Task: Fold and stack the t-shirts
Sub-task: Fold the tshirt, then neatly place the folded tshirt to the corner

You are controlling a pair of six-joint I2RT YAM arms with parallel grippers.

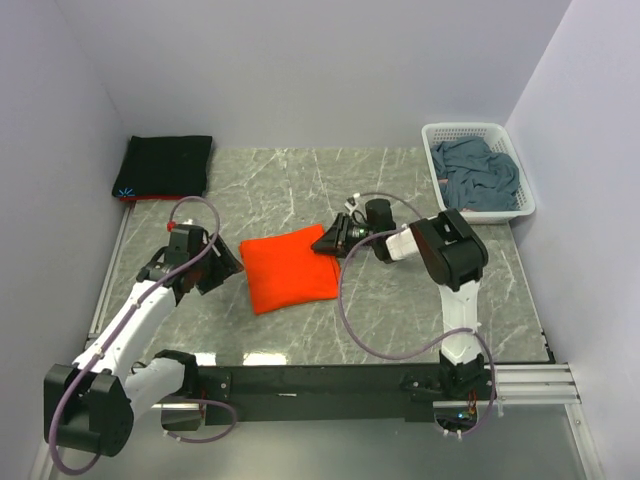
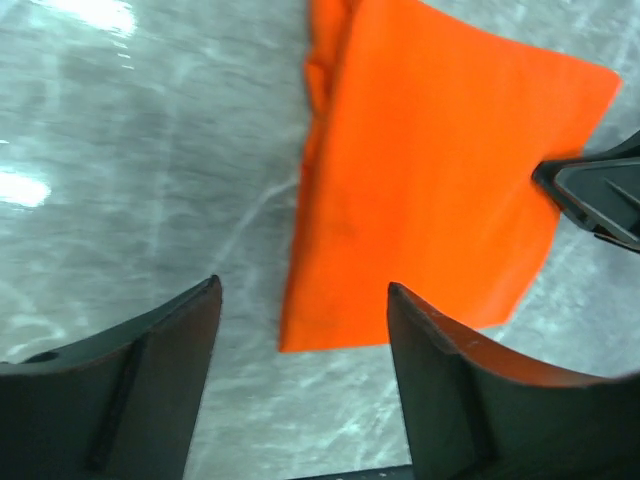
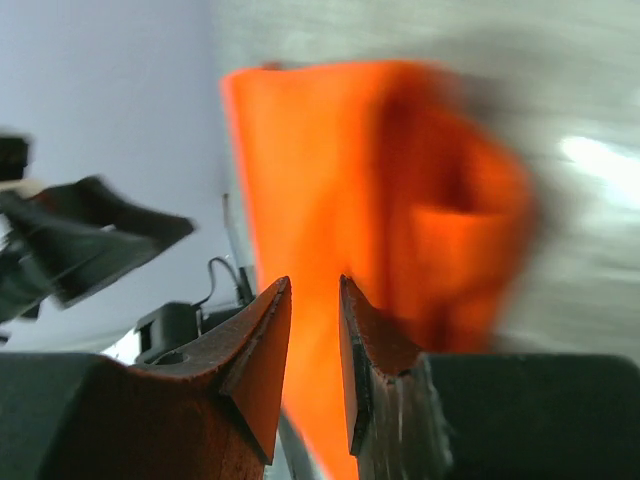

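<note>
Marble table [image 1: 400,320]: I see the right gripper [image 1: 323,243] clamped, apparently, on the orange t-shirt [image 1: 290,275] (blurred view); left gripper [image 1: 228,265] jaws apart, empty.

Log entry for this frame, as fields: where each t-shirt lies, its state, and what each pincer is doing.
orange t-shirt: folded, lying flat at the centre of the table
black t-shirt: folded, far left corner
blue-grey t-shirt: crumpled, unfolded, inside the white basket at far right
left pincer: open, beside the orange t-shirt's left edge, holding nothing
right pincer: shut on the orange t-shirt's far right corner
stack: already begun, far left corner
</note>
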